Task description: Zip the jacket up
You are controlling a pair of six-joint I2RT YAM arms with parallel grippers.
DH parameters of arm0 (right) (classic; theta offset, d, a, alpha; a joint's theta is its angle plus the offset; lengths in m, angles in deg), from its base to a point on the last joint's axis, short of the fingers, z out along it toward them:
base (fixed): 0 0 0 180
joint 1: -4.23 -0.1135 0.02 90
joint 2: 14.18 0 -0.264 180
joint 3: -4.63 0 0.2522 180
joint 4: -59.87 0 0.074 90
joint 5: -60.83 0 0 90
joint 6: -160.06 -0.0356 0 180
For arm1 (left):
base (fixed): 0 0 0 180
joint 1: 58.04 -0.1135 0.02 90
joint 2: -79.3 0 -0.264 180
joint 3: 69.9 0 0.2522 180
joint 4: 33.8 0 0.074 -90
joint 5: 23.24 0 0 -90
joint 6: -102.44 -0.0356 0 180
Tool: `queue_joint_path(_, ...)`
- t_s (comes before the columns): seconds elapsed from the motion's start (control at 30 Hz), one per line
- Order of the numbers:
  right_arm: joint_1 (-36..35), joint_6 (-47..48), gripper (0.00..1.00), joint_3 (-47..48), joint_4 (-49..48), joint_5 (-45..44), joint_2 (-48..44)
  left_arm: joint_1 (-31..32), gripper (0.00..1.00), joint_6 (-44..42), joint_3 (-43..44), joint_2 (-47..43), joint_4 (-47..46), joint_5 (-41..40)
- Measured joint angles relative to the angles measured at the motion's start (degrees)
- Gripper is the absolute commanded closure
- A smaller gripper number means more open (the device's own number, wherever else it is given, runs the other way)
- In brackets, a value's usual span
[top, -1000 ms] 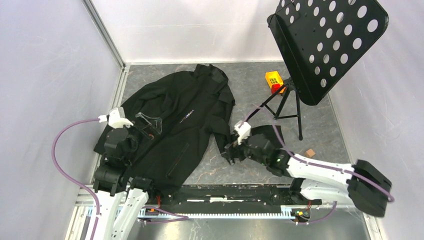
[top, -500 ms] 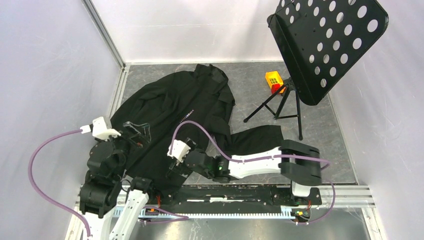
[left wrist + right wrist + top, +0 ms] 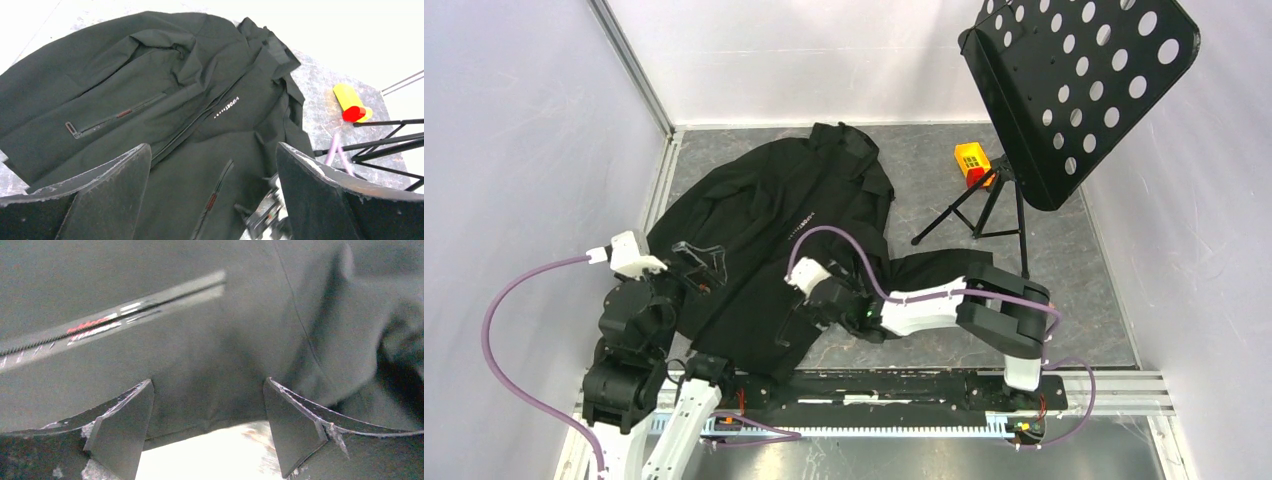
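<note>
Here, black jacket (image 3: pixel 764 220) on grey mottled table (image 3: pixel 924 170), pale walls (image 3: pixel 804 60) around; left claw (image 3: pixel 211 147), right claw (image 3: pixel 207 382) wide.

white walls (image 3: pixel 524 120) stood on three sides, grey marbled floor (image 3: pixel 924 160) was evenly lit, black perforated music stand (image 3: pixel 1074 90) sat back right, yellow-red block (image 3: pixel 971 160) lay beside its tripod, rail (image 3: pixel 1114 385) ran along near edge
</note>
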Motion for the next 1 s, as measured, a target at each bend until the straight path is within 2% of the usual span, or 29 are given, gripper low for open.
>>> queue_joint_path(0.17,7.65,-4.85,0.13,-8.2,-1.18,-2.62,-5.88,0.0,0.0,-0.04,-0.15,4.59,-0.37,3.19)
queue_joint_path(0.3,12.11,-5.07,0.12,-11.91,2.03,-6.56,-10.27,0.0,0.01,0.17,-1.75,11.3,-1.51,6.27)
queue_joint_path(0.47,12.37,-3.74,0.1,-11.26,9.35,-5.79,-13.14,0.0,0.17,3.08,-4.83,25.38,-2.36,8.26)
queue_joint_path(0.5,11.91,-4.07,0.06,-10.82,10.91,-4.83,-13.88,0.0,0.2,3.76,-5.7,28.59,-2.82,8.7)
queue_joint_path(0.57,10.47,-6.43,0.05,-9.22,13.09,-2.38,-15.15,0.0,0.28,5.05,-7.56,34.01,-3.67,9.2)
queue_joint_path(0.63,8.52,-11.08,0.05,-6.82,13.29,1.16,-15.89,0.0,0.29,6.75,-9.31,37.33,-3.82,9.27)
queue_joint_path(0.73,5.84,-21.94,0.1,-4.98,8.98,7.45,-16.22,0.0,0.29,9.42,-10.95,36.54,-3.65,8.26)
queue_joint_path(0.83,3.61,-35.21,0.15,-7.13,0.42,13.09,-16.24,0.0,0.26,11.04,-11.02,29.97,-3.63,4.9)
queue_joint_path(0.9,2.29,-42.99,0.22,-9.35,-4.35,14.97,-15.96,-0.02,0.25,11.17,-10.64,24.59,-3.32,2.47)
queue_joint_path(1.0,0.57,-52.19,0.22,-8.83,-7.76,16.24,-12.81,-0.11,0.25,10.99,-8.13,18.53,-2.08,-0.02)
